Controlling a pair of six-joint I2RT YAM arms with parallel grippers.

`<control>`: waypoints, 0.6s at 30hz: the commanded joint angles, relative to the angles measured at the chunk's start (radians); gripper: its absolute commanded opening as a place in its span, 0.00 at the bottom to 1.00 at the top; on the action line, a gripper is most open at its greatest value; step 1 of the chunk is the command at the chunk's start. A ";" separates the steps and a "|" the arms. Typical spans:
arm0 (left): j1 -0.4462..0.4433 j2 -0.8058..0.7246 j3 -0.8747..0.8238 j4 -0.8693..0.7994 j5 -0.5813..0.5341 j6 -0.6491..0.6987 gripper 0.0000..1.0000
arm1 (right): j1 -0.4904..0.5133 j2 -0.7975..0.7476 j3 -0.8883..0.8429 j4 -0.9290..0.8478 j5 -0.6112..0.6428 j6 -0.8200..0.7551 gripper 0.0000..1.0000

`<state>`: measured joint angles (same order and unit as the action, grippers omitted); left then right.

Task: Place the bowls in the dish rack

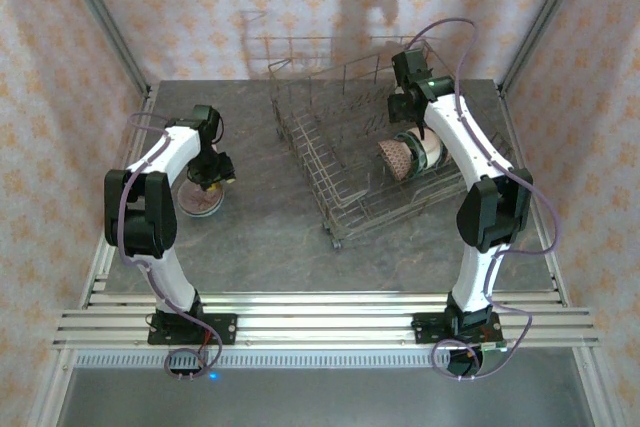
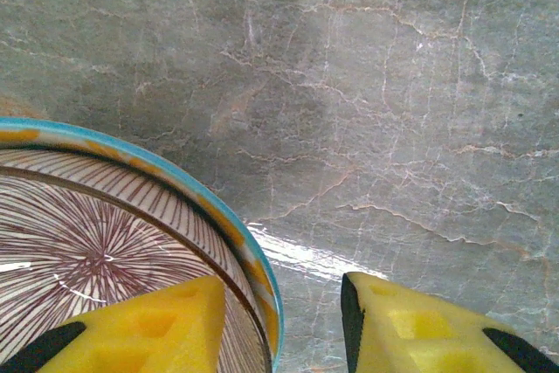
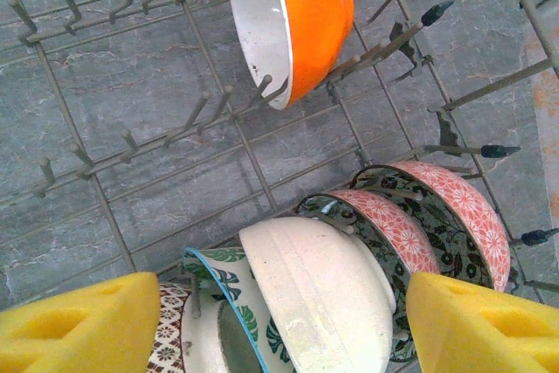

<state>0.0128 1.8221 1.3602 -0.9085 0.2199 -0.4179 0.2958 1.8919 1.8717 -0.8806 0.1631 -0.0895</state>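
Observation:
A bowl [image 2: 96,251] with a blue rim and purple radial lines sits on the table at the left [image 1: 200,201]. My left gripper [image 2: 281,290] is right over it [image 1: 212,179], open, one yellow pad [image 2: 148,329] inside the bowl and the other outside, the rim between them. The wire dish rack [image 1: 310,147] stands at the centre right. In it an orange bowl [image 3: 301,15] stands on edge among the tines, and a white bowl [image 3: 323,294] stands in a row with leaf-patterned and pink-patterned bowls [image 3: 397,229]. My right gripper [image 3: 281,290] hovers open above that row [image 1: 408,119].
The grey marble table [image 1: 260,237] is bounded by patterned walls on three sides and an aluminium rail [image 1: 320,317] at the near edge. The rack's tall mesh sides and upright tines [image 3: 218,98] surround the right gripper.

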 commanded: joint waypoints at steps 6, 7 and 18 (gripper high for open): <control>-0.005 0.004 0.028 -0.042 -0.041 0.018 0.28 | 0.006 -0.038 0.027 -0.001 0.004 0.017 0.74; -0.005 0.002 0.028 -0.042 -0.042 0.019 0.26 | 0.006 -0.039 0.025 -0.002 0.005 0.017 0.74; -0.004 -0.022 0.018 -0.043 -0.020 0.038 0.23 | 0.014 -0.033 0.032 -0.004 0.003 0.028 0.74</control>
<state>0.0128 1.8221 1.3605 -0.9260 0.2024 -0.4004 0.3008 1.8915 1.8721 -0.8806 0.1593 -0.0811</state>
